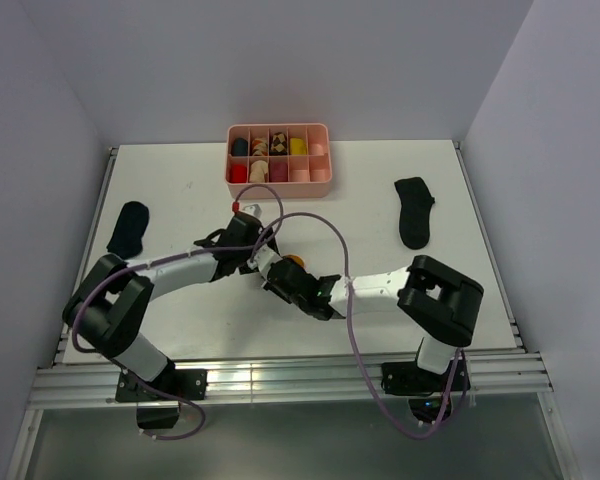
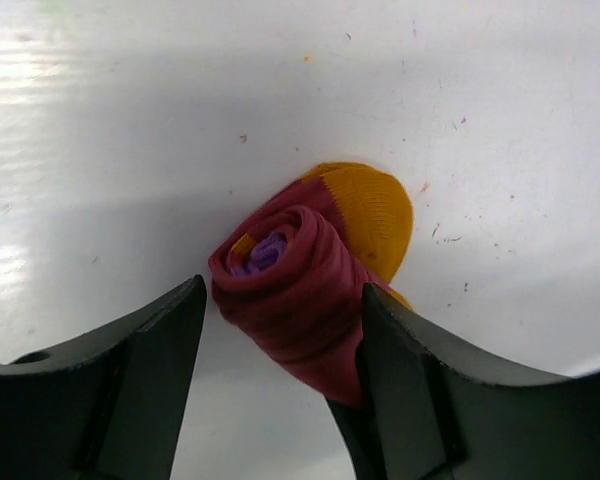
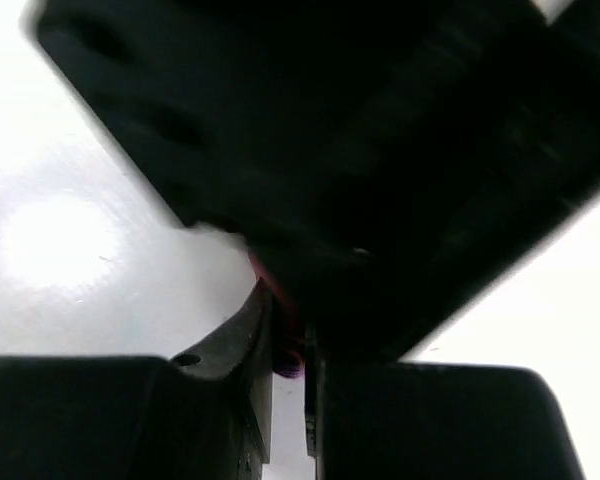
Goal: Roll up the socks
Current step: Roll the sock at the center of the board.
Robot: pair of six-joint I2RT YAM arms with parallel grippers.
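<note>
2 black socks (image 1: 128, 228) (image 1: 415, 212) lie aside; left gripper (image 2: 285, 300) gapes around the rolled maroon-orange striped sock (image 2: 300, 270), right gripper (image 3: 290, 400) pinches it.

A white table (image 1: 170, 170) is sitting between pale lavender-grey walls (image 1: 280, 60) rising at its far, left and right edges. Silver metal rails (image 1: 300, 380) are running along its near edge. Light is glaring softly off its surface.

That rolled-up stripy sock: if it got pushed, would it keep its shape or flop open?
The striped sock looks soft knit, so a push would probably squash it, not tip it. Its coil is round, so it might roll on the smooth table. The orange toe sticks out loose, so it could start unwinding.
</note>
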